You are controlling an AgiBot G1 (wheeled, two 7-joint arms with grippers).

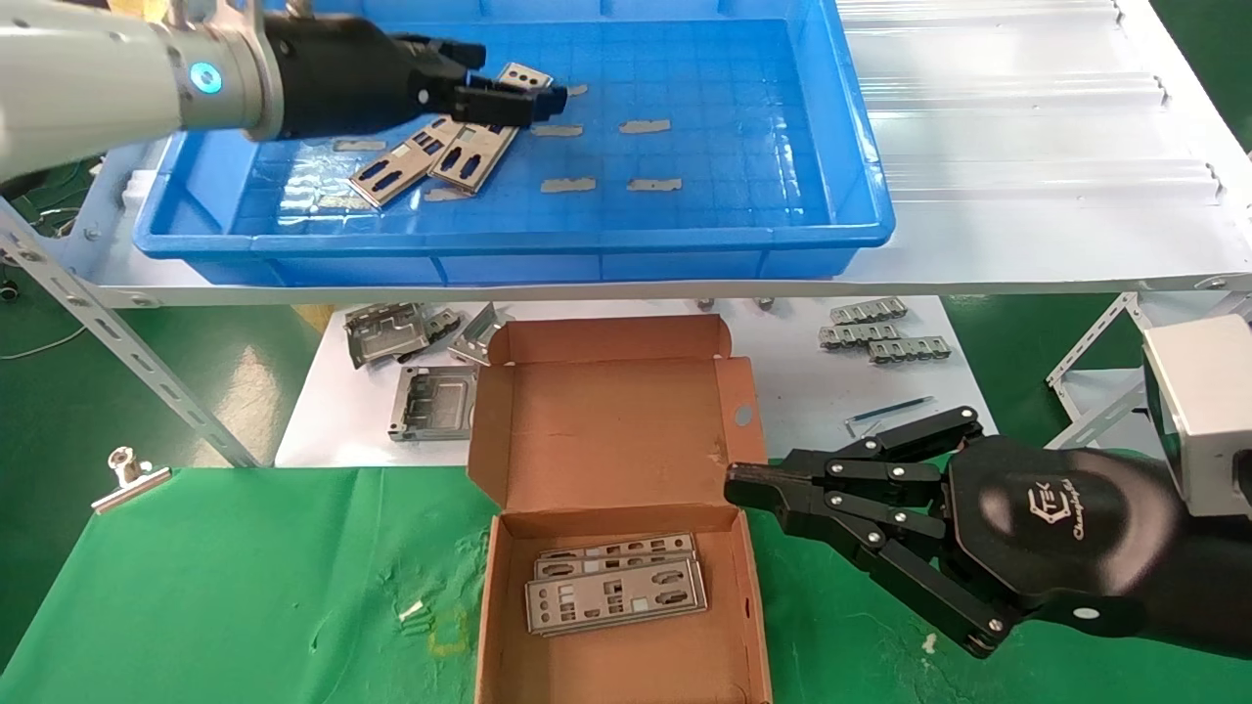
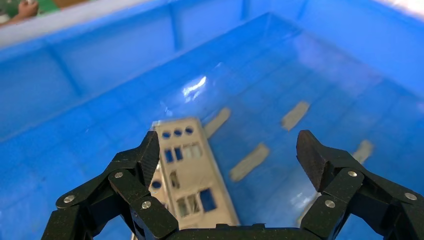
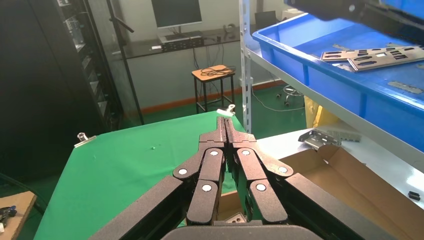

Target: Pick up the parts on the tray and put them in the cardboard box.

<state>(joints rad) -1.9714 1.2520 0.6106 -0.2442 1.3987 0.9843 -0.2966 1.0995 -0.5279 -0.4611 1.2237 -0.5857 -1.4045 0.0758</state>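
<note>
Several flat silver-grey parts (image 1: 430, 156) lie overlapped at the left of the blue tray (image 1: 509, 240). My left gripper (image 1: 518, 76) hovers open just above them, holding nothing. In the left wrist view one part (image 2: 187, 170) lies below the left gripper (image 2: 229, 150), nearer one fingertip (image 2: 150, 152), on the tray floor (image 2: 100, 65). The cardboard box (image 1: 606, 420) stands open below the shelf, with more parts (image 1: 616, 587) stacked inside. My right gripper (image 1: 738, 484) is shut and empty by the box's right wall. The right wrist view shows the right gripper (image 3: 225, 122), the box (image 3: 350, 175) and the tray (image 3: 340, 80).
Grey tape strips (image 1: 646, 125) dot the tray floor. Bent metal brackets (image 1: 401, 337) and small grey pieces (image 1: 880, 332) lie on the white sheet behind the box, with a blue pen (image 1: 890, 411). A binder clip (image 1: 127, 474) holds the green cloth. A slanted shelf strut (image 1: 127, 352) stands at left.
</note>
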